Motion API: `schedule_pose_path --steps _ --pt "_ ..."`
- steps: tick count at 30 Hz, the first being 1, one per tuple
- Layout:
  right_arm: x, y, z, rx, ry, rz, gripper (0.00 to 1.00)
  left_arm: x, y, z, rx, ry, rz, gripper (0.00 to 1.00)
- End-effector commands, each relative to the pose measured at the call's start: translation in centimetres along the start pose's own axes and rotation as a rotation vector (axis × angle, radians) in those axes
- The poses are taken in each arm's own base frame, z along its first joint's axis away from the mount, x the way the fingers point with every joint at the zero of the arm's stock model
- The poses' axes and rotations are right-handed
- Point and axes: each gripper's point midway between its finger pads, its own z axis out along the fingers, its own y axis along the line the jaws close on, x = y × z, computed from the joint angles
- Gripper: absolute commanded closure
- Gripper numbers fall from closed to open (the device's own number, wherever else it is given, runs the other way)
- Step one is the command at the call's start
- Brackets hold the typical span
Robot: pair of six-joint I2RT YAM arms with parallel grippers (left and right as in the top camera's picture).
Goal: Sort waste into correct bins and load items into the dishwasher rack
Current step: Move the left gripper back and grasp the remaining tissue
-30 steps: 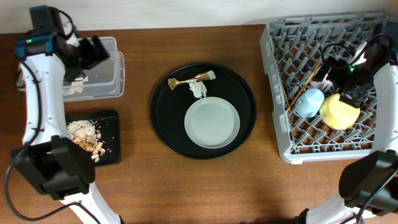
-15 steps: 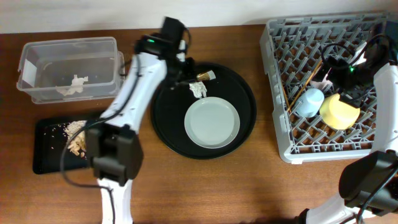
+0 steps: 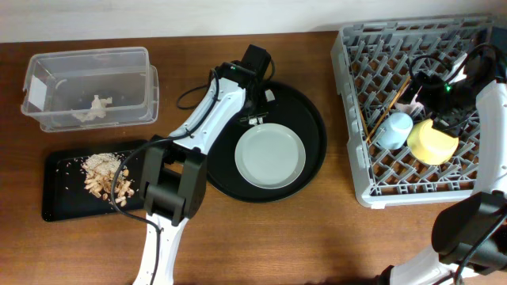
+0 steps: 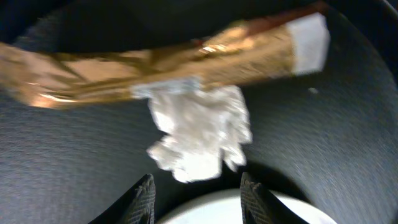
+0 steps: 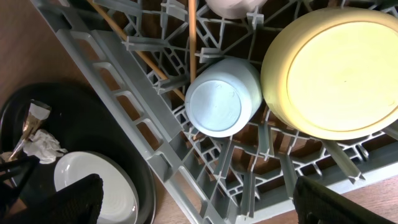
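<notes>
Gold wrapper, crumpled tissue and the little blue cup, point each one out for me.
Gold wrapper (image 4: 186, 62), left wrist view, on the middle of its crinkled length.
Crumpled tissue (image 4: 199, 134), left wrist view, on the centre of the wad.
Blue cup (image 5: 217, 104), right wrist view, on the round base facing the camera.

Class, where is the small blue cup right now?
Overhead view, right side: the small blue cup sits inside the grey plastic dishwasher rack, beside the yellow-green bowl.
</notes>
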Motion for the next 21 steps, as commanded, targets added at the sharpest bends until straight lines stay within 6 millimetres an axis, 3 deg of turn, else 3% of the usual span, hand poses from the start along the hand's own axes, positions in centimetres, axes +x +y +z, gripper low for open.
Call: schedule_pose_path --steps 1,8,14,16,17,18,21 --pt "-0.2 0.1 -0.5 -0.001 -0.018 -0.005 0.02 -0.7 1.8 1.1 -0.099 -0.045 -0.107 0.57" --pt "-0.2 0.1 -0.5 -0.001 -0.018 -0.005 0.02 -0.3 2.0 3.6 -0.11 -0.027 -0.161 0.57" --pt "-0.2 0.1 -0.5 -0.001 -0.018 -0.005 0.02 0.3 1.6 4.2 -0.096 -0.005 -0.156 0.57" --pt "-0.2 0.1 -0.5 -0.001 -0.018 -0.005 0.02 0.4 1.2 4.1 -0.083 0.004 -0.151 0.69" --pt "-0.2 0.1 -0.5 0.0 -0.018 -0.005 0.02 0.5 1.0 4.0 -0.07 0.011 -0.151 0.8" --pt "-0.2 0.1 -0.5 0.0 -0.018 -0.005 0.02 0.6 0.8 3.8 -0.062 0.017 -0.148 0.99" --pt "-0.2 0.1 -0.5 -0.001 -0.018 -0.005 0.02 0.2 0.6 2.1 -0.053 0.013 -0.146 0.99"
